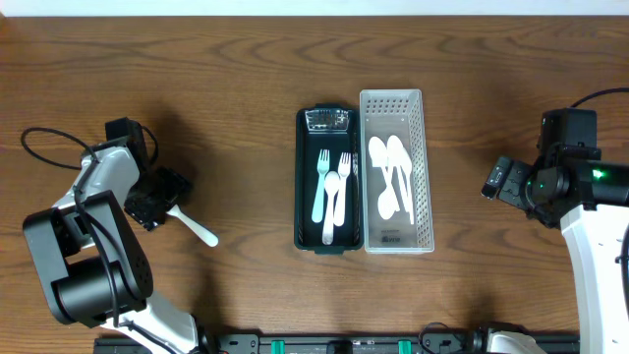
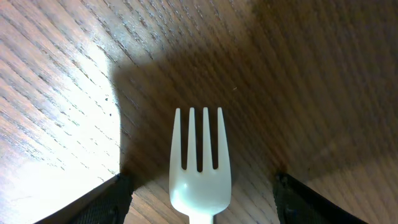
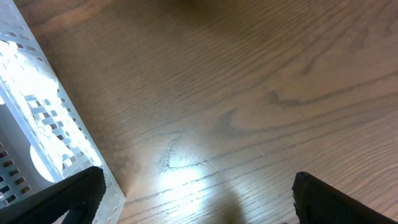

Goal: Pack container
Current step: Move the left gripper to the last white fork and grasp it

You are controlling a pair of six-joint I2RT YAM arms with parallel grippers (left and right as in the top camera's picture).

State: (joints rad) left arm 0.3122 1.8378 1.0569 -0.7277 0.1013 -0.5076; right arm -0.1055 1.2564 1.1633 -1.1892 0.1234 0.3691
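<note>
The overhead view is bright, even and sharp; soft shadows lie on the table (image 1: 197,79) beside the left arm (image 1: 93,246); the left wrist view is dim, glare whitening the wood at left, a broad shadow around the crisp fork (image 2: 199,165); the right wrist view shows glare low on the wood, the bin (image 3: 37,124) washed out, the fingers (image 3: 68,196) dark and blurred.

Brown wood-grain table (image 1: 197,79), bright glare patches on it in both wrist views, pale strip (image 1: 295,4) along far edge.
</note>
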